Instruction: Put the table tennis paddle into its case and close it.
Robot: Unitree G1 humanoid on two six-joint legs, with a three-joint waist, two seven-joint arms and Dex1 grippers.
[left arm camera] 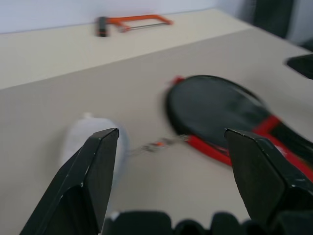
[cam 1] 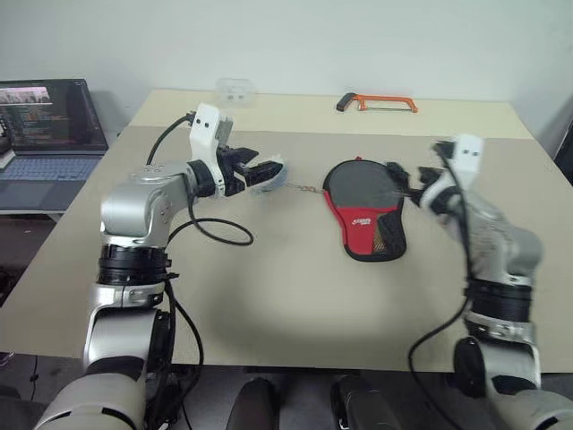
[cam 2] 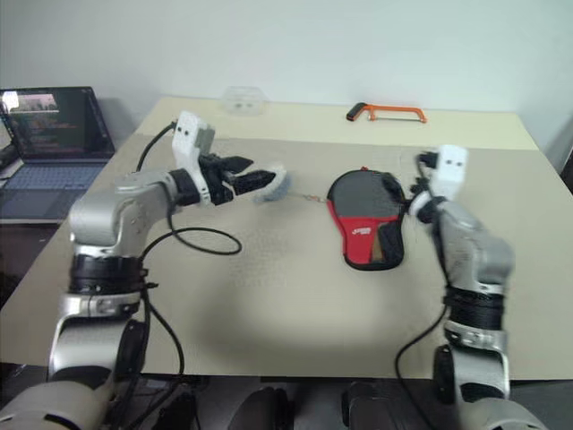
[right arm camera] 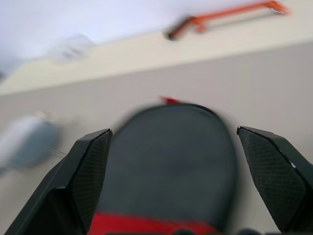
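Note:
The case lies flat in the middle of the table, its round black part away from me and its red panel with a white logo and mesh pocket toward me. A thin chain runs from its left edge to a small white charm. The table tennis paddle is hidden. My left gripper hovers open by the charm, left of the case, with nothing between its fingers. Open as well, my right gripper hangs at the case's right edge and holds nothing; in its wrist view the case lies ahead between the fingers.
An orange-framed hacksaw lies at the far edge of the table, with a small clear plastic box to its left. An open laptop sits on a lower surface off the table's left side.

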